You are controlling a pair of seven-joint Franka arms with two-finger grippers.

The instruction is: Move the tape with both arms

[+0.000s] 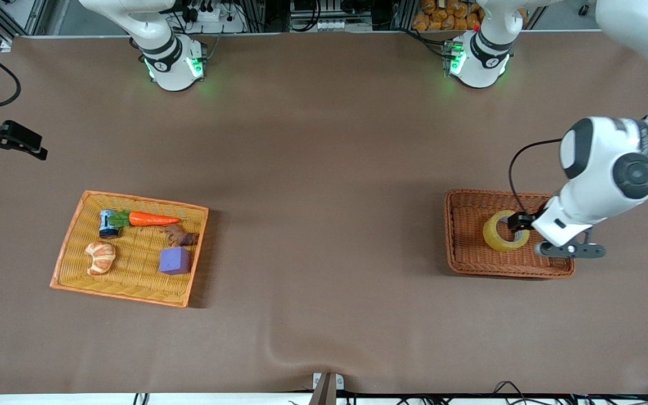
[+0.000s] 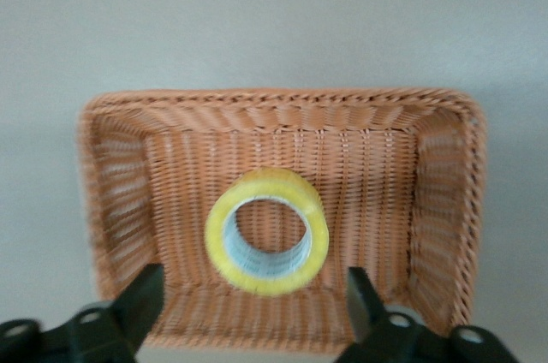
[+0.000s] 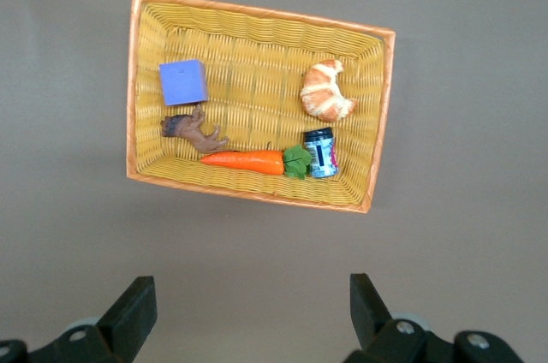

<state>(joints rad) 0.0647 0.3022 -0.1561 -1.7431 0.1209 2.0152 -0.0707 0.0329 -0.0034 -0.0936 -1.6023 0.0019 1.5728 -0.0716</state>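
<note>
Tape [image 1: 505,232] in a glossy, translucent yellow ring lies flat inside a reddish-brown woven wicker basket [image 1: 470,256], toward the left arm's end of the brown table [image 1: 324,169]. The roll's wide open centre shows the basket weave through it in the left wrist view [image 2: 267,243].

The left gripper [image 1: 518,222] is well above this basket. Its black fingers [image 2: 137,303] are spread wide, well clear of the roll. The white left arm [image 1: 605,169] reaches down toward it from that end of the table.

The right gripper [image 1: 12,140] hangs above the table at the right arm's end, with its fingers [image 3: 133,312] wide apart and holding nothing. It waits over bare table beside a yellow woven tray with an orange rim [image 1: 71,247].

That tray holds five things, none touching the tape: an orange toy carrot with green leaves [image 1: 147,219], a small dark can with a blue label [image 1: 108,223] just beside the carrot's leaves, a brown figure of unclear shape [image 1: 180,236], a purple cube [image 1: 175,260], and an orange-and-white croissant-like toy [image 1: 100,257]. The cube and the croissant toy lie nearer the front camera than the carrot and can. The two baskets sit well apart.
</note>
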